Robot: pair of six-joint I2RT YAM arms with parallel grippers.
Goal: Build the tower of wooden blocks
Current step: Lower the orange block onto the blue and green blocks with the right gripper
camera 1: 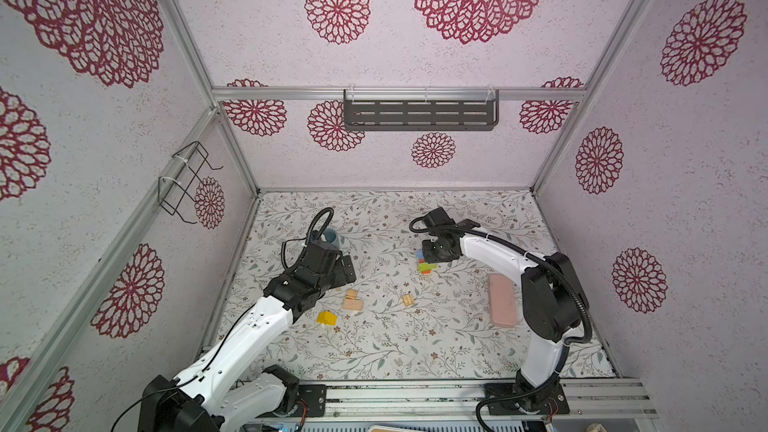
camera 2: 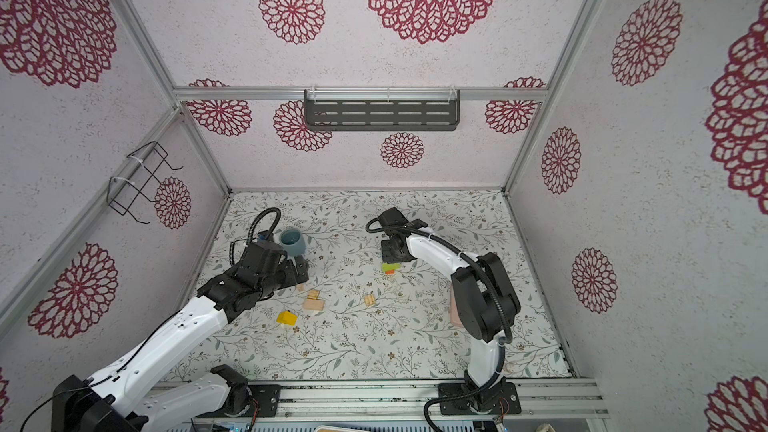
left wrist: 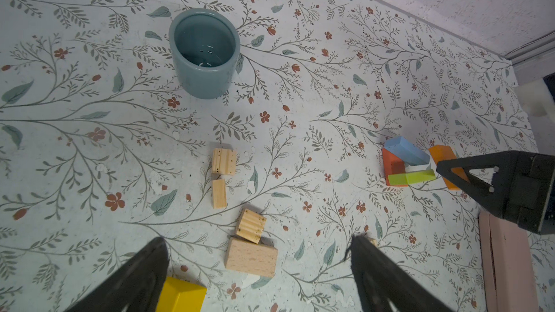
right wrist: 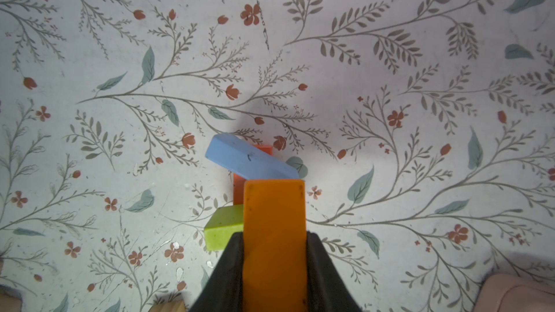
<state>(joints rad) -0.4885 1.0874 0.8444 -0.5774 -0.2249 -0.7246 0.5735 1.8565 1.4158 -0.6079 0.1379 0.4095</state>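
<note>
My right gripper (right wrist: pixel 274 237) is shut on an upright orange block (right wrist: pixel 274 205), just above the low tower (camera 1: pixel 427 266). That stack shows a red block (right wrist: pixel 238 190), a light blue block (right wrist: pixel 249 160) lying slantwise and a green block (right wrist: pixel 223 229). My left gripper (left wrist: pixel 258 244) hangs open over loose wood blocks: a plain pale one (left wrist: pixel 251 258), a grooved one (left wrist: pixel 251 226) leaning on it, and a yellow one (left wrist: pixel 180 295) by one finger. Two more grooved pieces (left wrist: pixel 223 161) (left wrist: pixel 219 193) lie farther off. In both top views another grooved block (camera 1: pixel 407 299) (camera 2: pixel 369 300) lies mid-table.
A grey-blue mug (left wrist: pixel 204 52) stands upright behind the left gripper (camera 1: pixel 347 270). A flat pink slab (camera 1: pixel 502 301) lies on the right, beside the right arm. The floral table (camera 1: pixel 415 347) is walled on three sides, with a rail along its front edge.
</note>
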